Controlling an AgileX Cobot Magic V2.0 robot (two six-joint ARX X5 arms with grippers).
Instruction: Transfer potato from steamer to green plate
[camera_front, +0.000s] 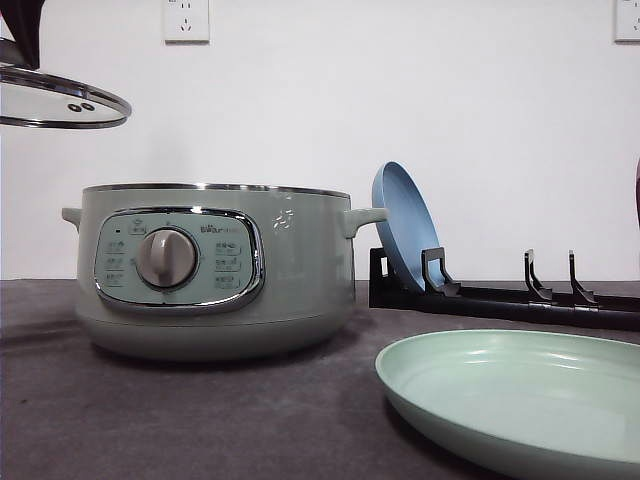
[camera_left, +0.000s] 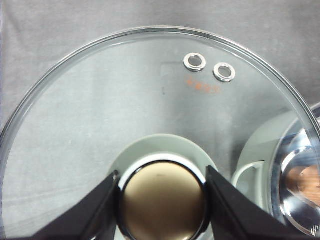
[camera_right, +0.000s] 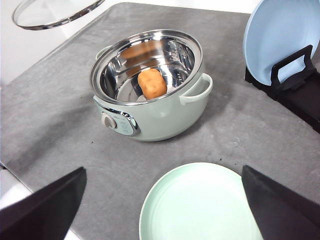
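Orange-brown and matte, the potato (camera_right: 152, 83) lies on the bright steel floor of the steamer (camera_front: 215, 268), whose top is open. The glass lid (camera_front: 62, 96) hangs in the air up and to the left of the pot, and in the left wrist view the left claw (camera_left: 162, 200) is clamped on the lid's knob (camera_left: 162, 202), a finger on each side of it. The right claw (camera_right: 165, 210) hovers above the near end of the grey desk (camera_front: 180, 420) with its fingers spread wide and nothing between them; just under it sits the green plate (camera_right: 200, 205), bare, close beside the steamer. A blue plate (camera_front: 402, 225) leans in a black rack (camera_front: 520, 298) behind.

The step in hand looks like the reach for the potato: the pot is uncovered but the potato has not been grasped yet. The next move probably calls for the right claw to travel over the rim, drop into the steel bowl, and close across the potato's narrower width before lifting it clear of the wall and over to the plate. The smooth skin could slip, so a centred grip matters.
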